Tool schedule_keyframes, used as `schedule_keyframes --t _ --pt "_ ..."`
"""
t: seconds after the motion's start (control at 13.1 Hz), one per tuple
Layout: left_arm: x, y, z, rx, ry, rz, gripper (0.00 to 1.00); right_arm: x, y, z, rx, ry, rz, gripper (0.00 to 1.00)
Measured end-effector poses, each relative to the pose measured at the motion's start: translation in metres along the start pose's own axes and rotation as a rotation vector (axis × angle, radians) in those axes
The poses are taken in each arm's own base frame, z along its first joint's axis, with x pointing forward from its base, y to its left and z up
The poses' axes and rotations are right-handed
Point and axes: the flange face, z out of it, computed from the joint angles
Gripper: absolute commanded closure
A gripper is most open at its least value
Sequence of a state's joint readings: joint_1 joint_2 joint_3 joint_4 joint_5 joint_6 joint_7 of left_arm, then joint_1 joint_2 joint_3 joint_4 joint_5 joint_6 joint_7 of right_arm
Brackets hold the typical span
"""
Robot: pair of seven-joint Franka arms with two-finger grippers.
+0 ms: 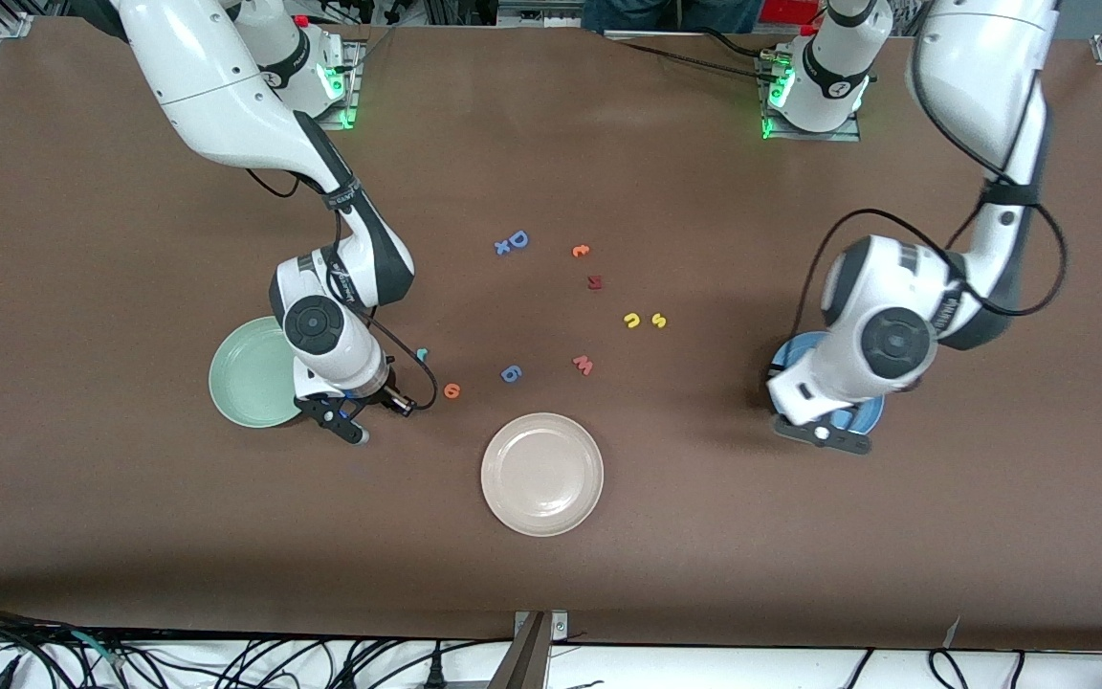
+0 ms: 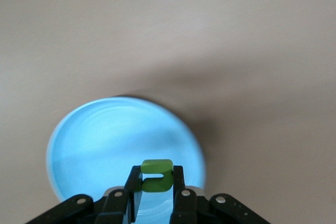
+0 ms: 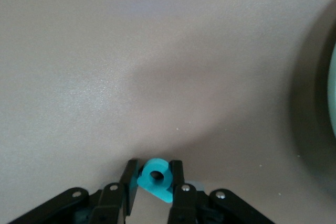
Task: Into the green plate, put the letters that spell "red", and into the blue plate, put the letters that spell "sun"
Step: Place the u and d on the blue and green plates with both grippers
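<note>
right claw: [image 3: 153, 184] low at the bench just beside the green plate's rim, on the plate's side toward the left arm's end; fingers nearly closed around a teal "d" [image 3: 156, 176]
"d" lie: ring part sits between the fingertips, stem pokes out to one side; I cannot tell whether it rests on the bench or is lifted
green plate: [image 1: 240, 378] touching nothing, no letters in it; its rim shows at the edge of the right wrist view [image 3: 333, 98]
key relation: plate lies immediately beside the right claw, toward the right arm's end of the bench; a lift and a brief sideways carry look like what comes next
left claw: [image 2: 156, 188] over the blue plate [image 2: 94, 145], pinched tight on a green arch letter [image 2: 156, 174]
arch lie: held upright between the fingers, open side turned sideways, plate directly under it
blue plate: [image 1: 873, 413] mostly hidden under the left arm in the front view; no other letter visible in it
next for left: judged ready to let go, since the drop spot is already below
teal "r": [image 1: 422, 354] on the bench near the right claw
orange "e": [image 1: 452, 390] beside the "r", nearer the front camera
yellow pair: arch [image 1: 631, 321] and "s" [image 1: 659, 322] side by side mid-bench, closer to the left arm
</note>
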State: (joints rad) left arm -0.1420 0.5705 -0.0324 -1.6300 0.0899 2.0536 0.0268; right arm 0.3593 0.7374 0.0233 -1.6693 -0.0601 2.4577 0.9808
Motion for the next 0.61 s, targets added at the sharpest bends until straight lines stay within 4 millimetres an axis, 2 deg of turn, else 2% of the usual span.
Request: schedule_keyframes --t 0.15,0.23,0.46,0.61 --pt "-0.006 -0.039 0.021 -0.016 -0.033 -0.029 0.88 0.000 0.000 -0.001 -0.018 -0.016 0.004 0.76" --pt "-0.007 -0.048 0.032 -0.035 -0.047 -0.034 0.88 0.001 0.001 -0.005 -0.032 -0.025 0.006 0.76" --pt "-0.010 -0.060 0.060 -0.101 -0.079 -0.028 0.88 0.016 0.008 -0.031 -0.049 -0.032 -0.003 0.76" --pt "-0.012 -0.068 0.071 -0.121 -0.091 -0.034 0.84 0.029 0.020 -0.051 -0.069 -0.045 -0.035 0.76"
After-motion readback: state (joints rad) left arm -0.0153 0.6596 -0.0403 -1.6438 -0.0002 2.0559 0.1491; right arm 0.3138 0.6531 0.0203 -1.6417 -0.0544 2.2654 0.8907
